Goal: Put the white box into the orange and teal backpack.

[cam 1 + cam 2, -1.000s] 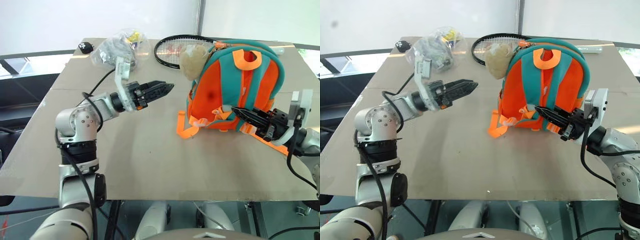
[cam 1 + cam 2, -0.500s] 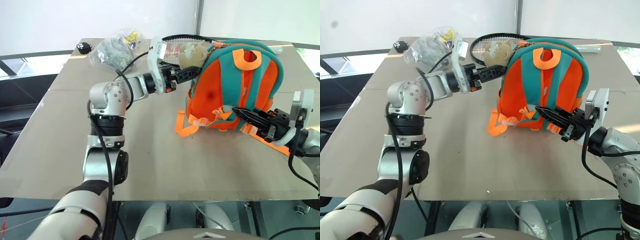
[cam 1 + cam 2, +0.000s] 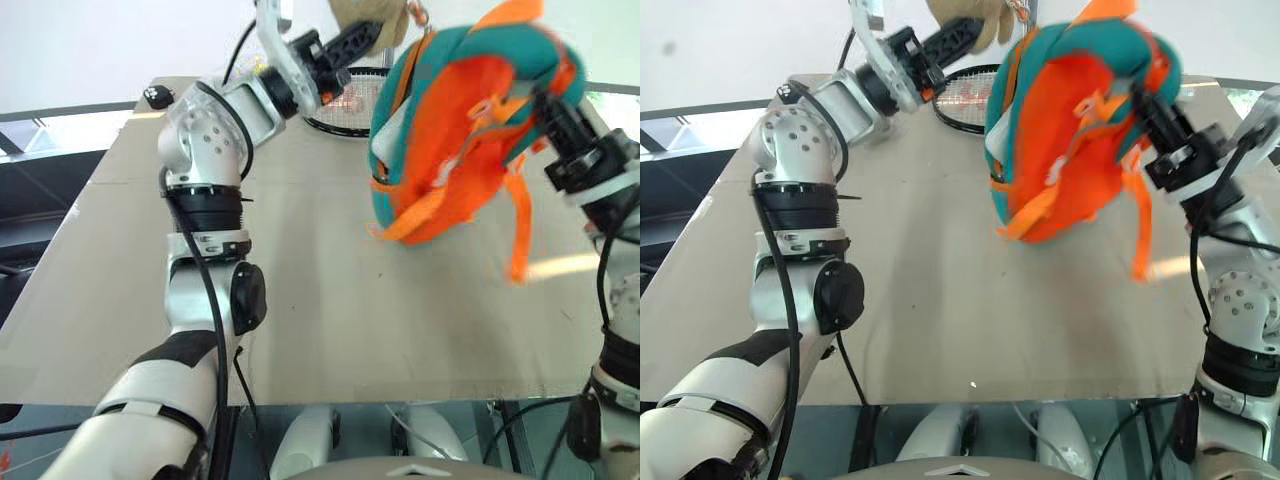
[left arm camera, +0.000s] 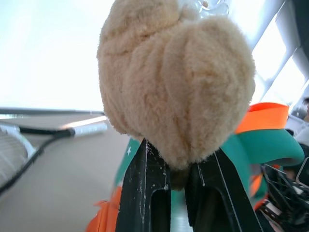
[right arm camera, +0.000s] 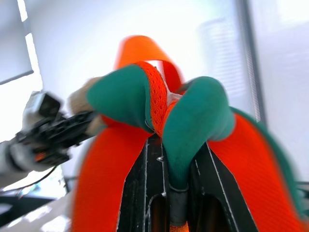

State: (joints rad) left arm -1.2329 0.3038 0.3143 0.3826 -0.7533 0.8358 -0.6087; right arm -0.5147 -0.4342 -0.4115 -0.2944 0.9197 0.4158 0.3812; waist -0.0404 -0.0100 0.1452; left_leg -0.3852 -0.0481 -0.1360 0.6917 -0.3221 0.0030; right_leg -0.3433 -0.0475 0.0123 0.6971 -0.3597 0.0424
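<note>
Both arms are up and the orange and teal backpack (image 3: 460,130) hangs in the air above the tabletop (image 3: 330,300), tilted, its orange straps (image 3: 518,225) dangling loose. The left gripper (image 4: 176,186) has its fingers (image 4: 145,193) pinched on the tan plush toy (image 4: 176,82) at the bag's top corner. The right gripper (image 5: 169,188) has its fingers (image 5: 142,193) clamped tight on a padded teal and orange fold of the backpack. Behind the bag, a black tennis racket (image 3: 965,95) lies flat on the tabletop. I can't make out the white box anywhere.
</note>
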